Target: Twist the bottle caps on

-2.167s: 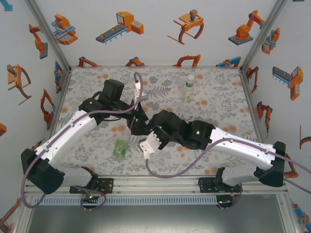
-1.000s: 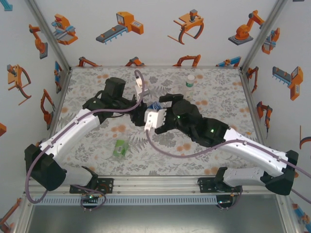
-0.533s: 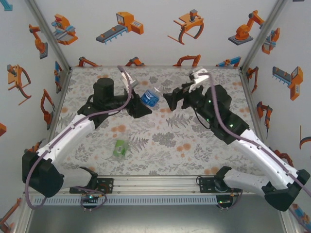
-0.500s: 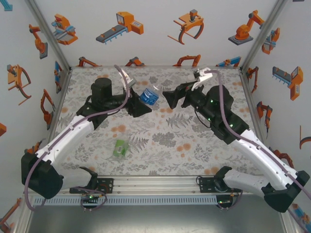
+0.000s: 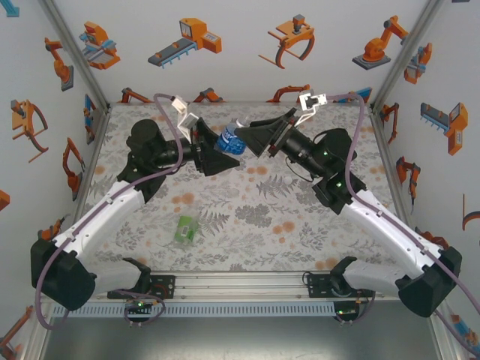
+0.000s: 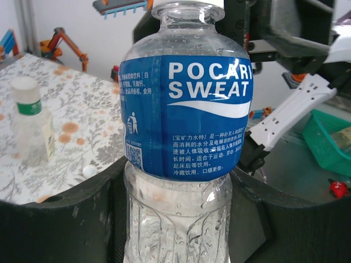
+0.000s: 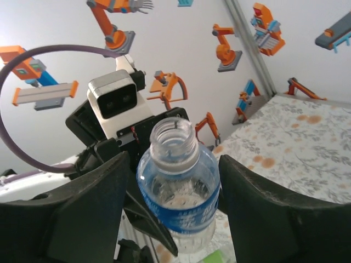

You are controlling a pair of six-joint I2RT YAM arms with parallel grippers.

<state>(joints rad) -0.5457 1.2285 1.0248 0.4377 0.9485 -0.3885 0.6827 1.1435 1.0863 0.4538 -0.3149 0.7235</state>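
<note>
Clear blue-labelled bottle (image 6: 184, 126), neck uncapped, clamped in left hand (image 5: 217, 152), right hand (image 5: 253, 139) spread apart around its top

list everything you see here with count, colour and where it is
clear plastic bottle with blue label: 1, mouth open, held off the table
clear plastic bottle with green label: 1, lying on the table, near left
slim clear bottle with green-and-white label: 1, white cap on, standing
small white round cap: 1, loose on the table
floral-print table: 1, grey and orange
white walls with orange robot pictures: around the table
left claw: black, shut on the blue-labelled bottle
right claw: black, open, fingers flanking the bottle's neck
</note>
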